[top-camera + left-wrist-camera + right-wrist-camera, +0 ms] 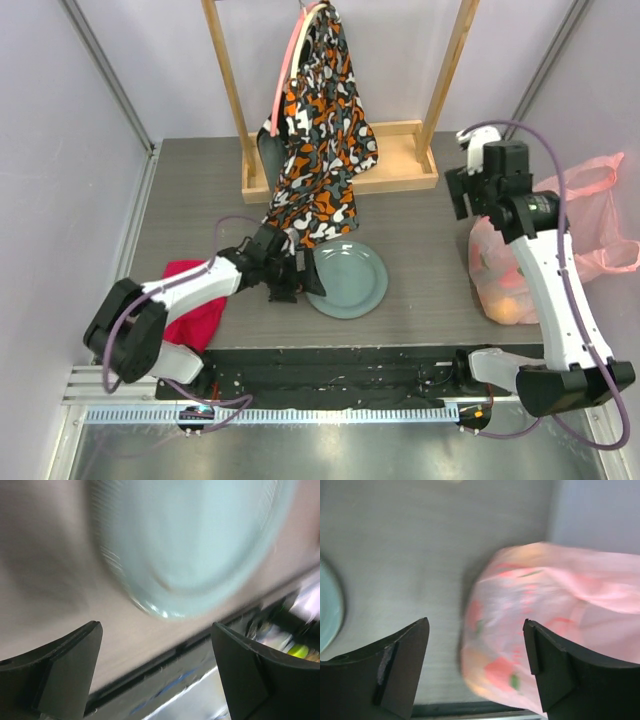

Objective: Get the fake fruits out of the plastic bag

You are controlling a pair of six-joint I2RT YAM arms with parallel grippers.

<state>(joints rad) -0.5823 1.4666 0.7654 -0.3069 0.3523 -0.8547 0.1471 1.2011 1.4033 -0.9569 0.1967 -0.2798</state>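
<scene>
You have one plastic bag (492, 262) at the table's right edge. The fake fruits (508, 306) inside show only as orange blurs, so you cannot count them. You have one plate (352, 285) by the middle of the near edge, one red cloth (195, 320) toward the near left corner, and one patterned garment (325, 130) on one wooden rack (400, 170) at the far edge.

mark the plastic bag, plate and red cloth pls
plastic bag (490, 275): top external view, lower bulging body.
plate (355, 282): top external view, bare middle.
red cloth (198, 322): top external view, part showing below the left arm.
</scene>
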